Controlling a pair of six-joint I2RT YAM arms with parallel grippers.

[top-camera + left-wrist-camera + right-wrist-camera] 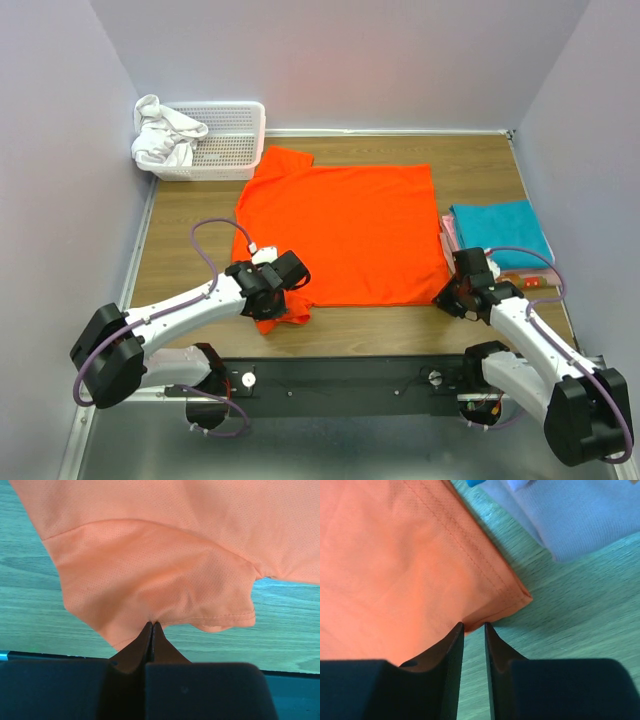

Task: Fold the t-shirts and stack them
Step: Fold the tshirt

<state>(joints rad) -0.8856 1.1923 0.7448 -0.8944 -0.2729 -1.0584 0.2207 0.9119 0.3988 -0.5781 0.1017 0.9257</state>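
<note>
Sleeve (pixel 155 575) of mesh orange t-shirt (pixel 345 235) clamped by left gripper (pixel 151 626); right gripper (pixel 474 626) narrowly apart.

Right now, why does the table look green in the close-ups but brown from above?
Top view: even light, the table brown, the orange shirt vivid. Left wrist view: a cool tint turns the wood teal and pales the shirt, weave sharp. Right wrist view: same tint, cloth slightly soft.

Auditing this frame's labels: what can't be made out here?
- Right wrist view: whether the right jaws pinch the orange t-shirt corner; their tips hide the contact.
- Top view: what lies under the teal t-shirt; it and the right arm cover that.
- Top view: what the white cloth in the basket is; bunched up.
</note>
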